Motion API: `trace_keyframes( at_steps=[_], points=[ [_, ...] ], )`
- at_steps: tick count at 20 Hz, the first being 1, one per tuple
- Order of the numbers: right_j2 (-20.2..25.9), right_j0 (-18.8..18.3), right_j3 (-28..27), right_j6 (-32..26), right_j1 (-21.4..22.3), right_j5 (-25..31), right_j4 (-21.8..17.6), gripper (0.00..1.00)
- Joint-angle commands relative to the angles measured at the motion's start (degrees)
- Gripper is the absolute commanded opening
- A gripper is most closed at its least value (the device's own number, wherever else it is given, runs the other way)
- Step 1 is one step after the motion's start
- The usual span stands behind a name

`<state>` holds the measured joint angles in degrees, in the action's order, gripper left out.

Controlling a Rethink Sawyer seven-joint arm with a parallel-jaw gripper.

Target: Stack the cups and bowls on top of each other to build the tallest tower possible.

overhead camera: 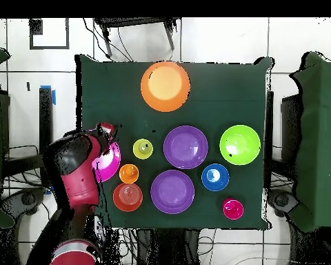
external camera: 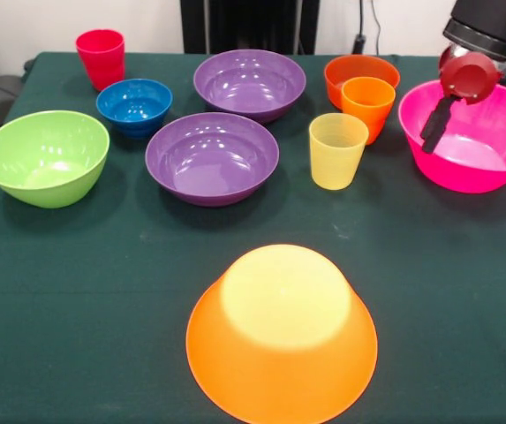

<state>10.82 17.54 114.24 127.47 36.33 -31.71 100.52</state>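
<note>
A large orange bowl (external camera: 281, 331) (overhead camera: 165, 85) lies upside down, alone at one side of the table. The other bowls stand upright: lime green (external camera: 45, 157), blue (external camera: 134, 106), two purple (external camera: 212, 157) (external camera: 249, 84), red-orange (external camera: 361, 75) and pink (external camera: 469, 146). The cups are a red one (external camera: 101, 57), a translucent yellow one (external camera: 337, 150) and an orange one (external camera: 367, 108). No tower is in view; every piece stands alone. My gripper (external camera: 435, 124) (overhead camera: 106, 131) hangs over the pink bowl's (overhead camera: 110, 165) rim, holding nothing that I can see.
A dark green cloth (external camera: 102, 291) covers the table. My red arm (overhead camera: 75, 172) reaches over the table edge and hides part of the pink bowl from above. The orange cup sits close against the red-orange bowl (overhead camera: 127, 197).
</note>
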Motion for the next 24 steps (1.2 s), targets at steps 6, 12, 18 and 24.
trace_keyframes(
  at_steps=[6,12,18,24],
  points=[
    [3.3,-1.1,-0.1,-5.2,-4.9,3.0,-9.9,1.0],
    [3.6,-0.9,1.3,-1.8,-5.8,5.3,-12.2,1.0],
    [3.4,-0.3,0.2,4.8,-6.5,5.6,-14.4,1.0],
    [3.4,-1.8,-1.6,8.4,-7.7,7.3,-17.5,1.0]
  ],
)
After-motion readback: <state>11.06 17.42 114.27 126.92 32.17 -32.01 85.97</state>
